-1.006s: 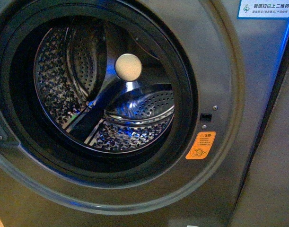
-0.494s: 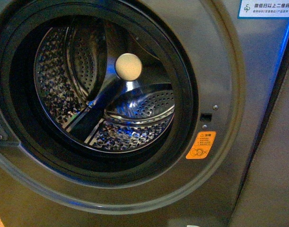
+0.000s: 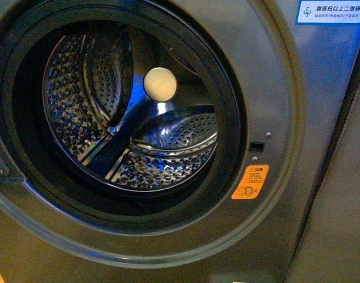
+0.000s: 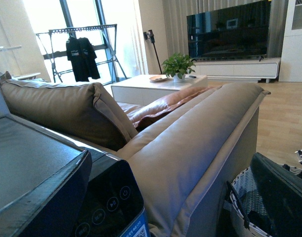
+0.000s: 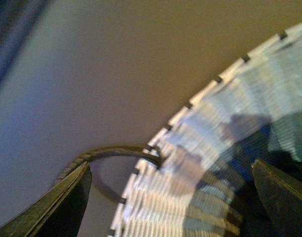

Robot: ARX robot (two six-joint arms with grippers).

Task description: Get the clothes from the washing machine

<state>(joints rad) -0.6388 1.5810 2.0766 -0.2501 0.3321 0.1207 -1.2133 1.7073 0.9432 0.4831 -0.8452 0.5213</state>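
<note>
Nothing of note has moved over the last second: the front view holds the same framing of the grey metallic front-loading washing machine (image 3: 286, 88), its round dark-rimmed porthole open on the perforated steel drum (image 3: 68, 100), with the cream round knob (image 3: 160, 84) and orange warning sticker (image 3: 250, 181) where they were. No dark garment shows in the part of the drum that is visible, though the porthole's thick rim hides its lowest front part. Neither arm appears in this view. Only the wrist cameras show the arms. The left pincer (image 4: 171, 163) is spread wide with nothing between its fingers, looking past a beige cushioned sofa (image 4: 200, 138) toward a black shirt (image 4: 81, 57) hung on a drying rack. The right pincer (image 5: 170, 165) is likewise spread and empty, close over a pale woven basket (image 5: 215, 128). A blurred dark bluish patch (image 5: 249, 143) lies inside the basket; it may be the garment, but I cannot tell. One risk, as I judge it, is calling the drum empty while cloth lies behind the rim. Another is a right finger catching the basket's thin dark loop handle (image 5: 116, 150), just beside it, and tipping the basket.
</note>
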